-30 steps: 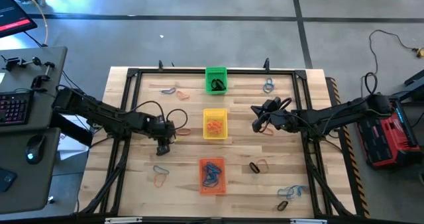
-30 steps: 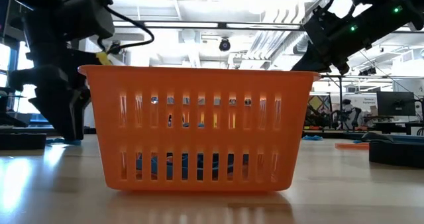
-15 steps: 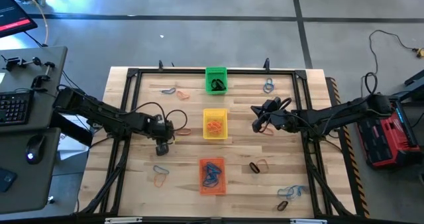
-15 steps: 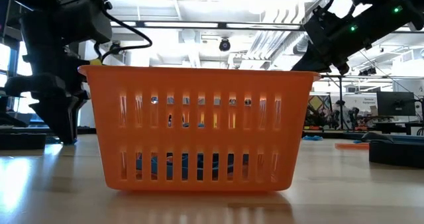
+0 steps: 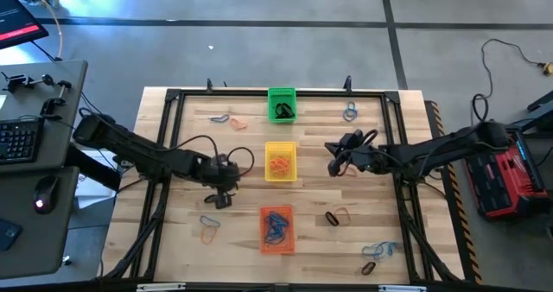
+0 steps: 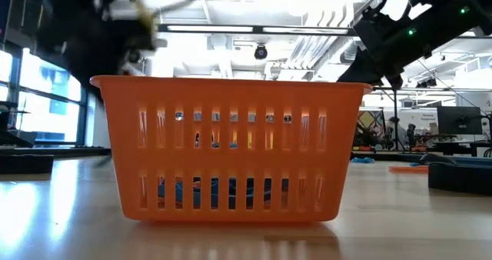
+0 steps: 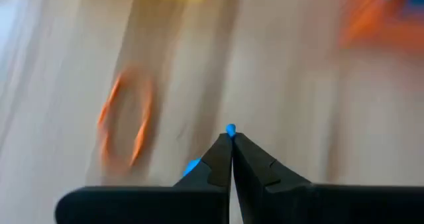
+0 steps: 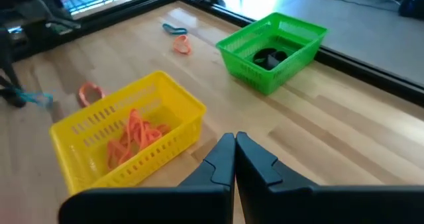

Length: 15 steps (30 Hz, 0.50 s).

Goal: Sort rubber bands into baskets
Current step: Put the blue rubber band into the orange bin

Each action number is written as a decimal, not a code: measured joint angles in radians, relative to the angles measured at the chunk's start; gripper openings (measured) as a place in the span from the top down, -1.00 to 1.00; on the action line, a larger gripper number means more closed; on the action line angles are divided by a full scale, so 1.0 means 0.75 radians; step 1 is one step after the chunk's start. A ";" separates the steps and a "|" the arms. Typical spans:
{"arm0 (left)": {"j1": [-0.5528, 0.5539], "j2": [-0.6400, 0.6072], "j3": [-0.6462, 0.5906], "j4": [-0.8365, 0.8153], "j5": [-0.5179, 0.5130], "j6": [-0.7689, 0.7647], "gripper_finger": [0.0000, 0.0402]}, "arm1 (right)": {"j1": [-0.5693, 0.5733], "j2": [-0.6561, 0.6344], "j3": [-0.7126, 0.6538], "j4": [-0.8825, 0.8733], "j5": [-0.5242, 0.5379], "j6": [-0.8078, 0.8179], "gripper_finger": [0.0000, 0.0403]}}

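Between the clenched fingertips of the left gripper [image 7: 230, 136] a blue rubber band [image 7: 229, 128] is pinched, a bit of blue showing at the tips and another beside the fingers. Just beyond, an orange rubber band [image 7: 124, 123] is seen lying loose on the wood, though that view is blurred. From above, the left gripper [image 5: 221, 197] is found left of the centre line, between the yellow basket [image 5: 280, 161] and the orange basket [image 5: 277, 230], so a carry to the orange basket, where blue bands [image 5: 276, 225] are gathered, is judged to be the step in hand. The right gripper [image 5: 334, 160] is held pressed shut with nothing between its fingers, above the table just right of the yellow basket.

Sorting is judged partly done: orange bands [image 8: 132, 136] are collected in the yellow basket and black bands [image 8: 270, 56] in the green basket [image 8: 273, 50]. Loose bands are left near the far edge [image 5: 226, 119], at the far right [image 5: 350, 111], near the left front [image 5: 208, 229], beside the orange basket [image 5: 338, 216] and at the right front corner [image 5: 378, 254].
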 joint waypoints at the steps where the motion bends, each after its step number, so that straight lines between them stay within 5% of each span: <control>1: -0.015 0.006 0.028 0.028 -0.003 0.008 1.00 | 0.009 0.013 0.000 0.010 0.000 -0.012 1.00; 15: -0.143 0.373 0.454 0.222 0.036 0.181 1.00 | 0.026 0.119 0.000 0.029 0.003 -0.011 1.00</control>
